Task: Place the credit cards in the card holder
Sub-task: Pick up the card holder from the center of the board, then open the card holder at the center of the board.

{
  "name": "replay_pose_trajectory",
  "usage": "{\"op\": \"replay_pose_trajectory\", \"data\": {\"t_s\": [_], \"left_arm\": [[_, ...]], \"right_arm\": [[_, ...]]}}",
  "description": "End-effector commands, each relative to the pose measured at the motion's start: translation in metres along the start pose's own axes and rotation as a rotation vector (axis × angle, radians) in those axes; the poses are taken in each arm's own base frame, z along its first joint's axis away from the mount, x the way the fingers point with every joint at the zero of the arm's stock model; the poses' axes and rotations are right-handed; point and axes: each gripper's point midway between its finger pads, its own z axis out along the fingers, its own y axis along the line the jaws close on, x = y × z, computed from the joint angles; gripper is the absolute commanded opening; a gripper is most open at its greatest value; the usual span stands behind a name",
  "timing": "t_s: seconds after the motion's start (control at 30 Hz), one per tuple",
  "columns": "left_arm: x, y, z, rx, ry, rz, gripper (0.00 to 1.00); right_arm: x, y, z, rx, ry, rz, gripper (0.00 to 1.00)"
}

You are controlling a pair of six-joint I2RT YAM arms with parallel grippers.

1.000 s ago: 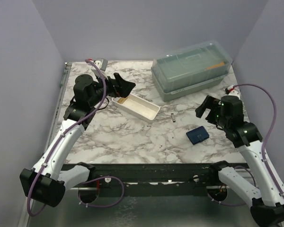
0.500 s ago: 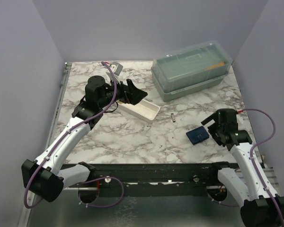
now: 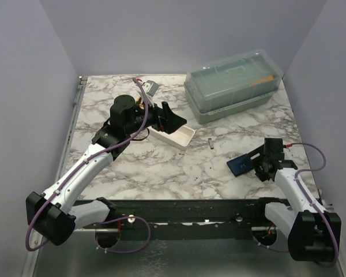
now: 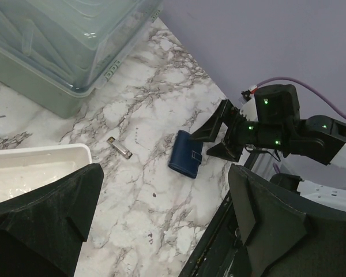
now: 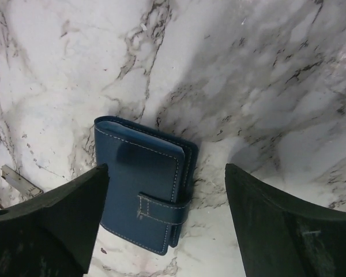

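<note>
Near the right front of the table (image 3: 161, 167), card holder (image 5: 139, 190) lies flat, closed, strap fastened. Right gripper (image 5: 164, 167) hangs just over it, jaws wide, empty. Best to descend squarely and pinch its long edges. Left gripper (image 4: 164, 173) spread wide by white tray (image 4: 40, 153); credit cards not made out.

Soft, even light, faint shadow beside the card holder (image 5: 139, 187)

The card holder (image 5: 141, 184) looks like matt navy leather with pale stitching. The tabletop (image 5: 265, 57) is smooth and marble-patterned. The box (image 3: 233, 83) at upper right is translucent green plastic.
</note>
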Motion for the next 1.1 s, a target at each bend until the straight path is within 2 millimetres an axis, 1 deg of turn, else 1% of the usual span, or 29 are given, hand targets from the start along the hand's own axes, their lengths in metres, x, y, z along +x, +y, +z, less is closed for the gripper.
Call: {"op": "replay_pose_trajectory", "data": {"t_s": [0.0,0.1,0.13,0.17,0.2,0.23,0.3,0.33,0.37,0.43,0.47,0.53,0.6,0.67,0.77,0.87,0.93,1.07], "left_arm": [[-0.001,-0.010,-0.001,0.020,0.010,0.017,0.99],[0.006,-0.011,0.004,0.018,0.029,0.002,0.99],[0.010,-0.012,0.007,0.015,0.039,-0.005,0.99],[0.015,-0.013,0.010,0.006,0.050,-0.016,0.99],[0.021,-0.014,0.014,-0.002,0.064,-0.027,0.99],[0.029,-0.014,0.018,-0.012,0.079,-0.041,0.99],[0.051,-0.015,0.026,-0.032,0.123,-0.075,0.99],[0.065,-0.012,0.031,-0.056,0.147,-0.092,0.99],[0.080,-0.008,0.036,-0.090,0.169,-0.102,0.99],[0.114,-0.004,0.046,-0.149,0.225,-0.110,0.99],[0.130,-0.006,0.051,-0.169,0.252,-0.102,0.99],[0.161,-0.012,0.060,-0.204,0.292,-0.068,0.99],[0.187,-0.019,0.071,-0.230,0.322,-0.018,0.99],[0.207,-0.024,0.081,-0.258,0.345,0.041,0.99],[0.233,-0.026,0.093,-0.298,0.379,0.142,0.99],[0.253,-0.026,0.103,-0.328,0.409,0.202,0.99],[0.263,-0.026,0.109,-0.346,0.428,0.241,0.99],[0.275,-0.030,0.121,-0.374,0.446,0.293,0.99]], "right_arm": [[0.005,0.023,0.011,-0.118,0.045,-0.090,0.78],[0.017,0.031,0.016,-0.147,0.134,-0.190,0.61],[0.020,0.034,0.017,-0.162,0.160,-0.210,0.57],[0.025,0.039,0.017,-0.190,0.187,-0.235,0.50],[0.028,0.042,0.016,-0.207,0.205,-0.253,0.45],[0.030,0.045,0.016,-0.215,0.215,-0.268,0.43],[0.034,0.055,0.013,-0.263,0.227,-0.320,0.34],[0.036,0.059,0.011,-0.285,0.234,-0.343,0.26],[0.038,0.063,0.009,-0.311,0.239,-0.363,0.16],[0.049,0.073,0.000,-0.370,0.264,-0.416,0.05],[0.055,0.077,-0.004,-0.393,0.281,-0.432,0.01],[0.066,0.083,-0.015,-0.435,0.323,-0.426,0.00],[0.075,0.087,-0.025,-0.469,0.356,-0.396,0.00],[0.082,0.090,-0.035,-0.487,0.384,-0.360,0.00],[0.085,0.094,-0.047,-0.506,0.406,-0.309,0.00],[0.081,0.095,-0.056,-0.508,0.387,-0.258,0.00],[0.081,0.093,-0.056,-0.498,0.383,-0.240,0.00],[0.083,0.091,-0.057,-0.488,0.397,-0.219,0.00]]}}
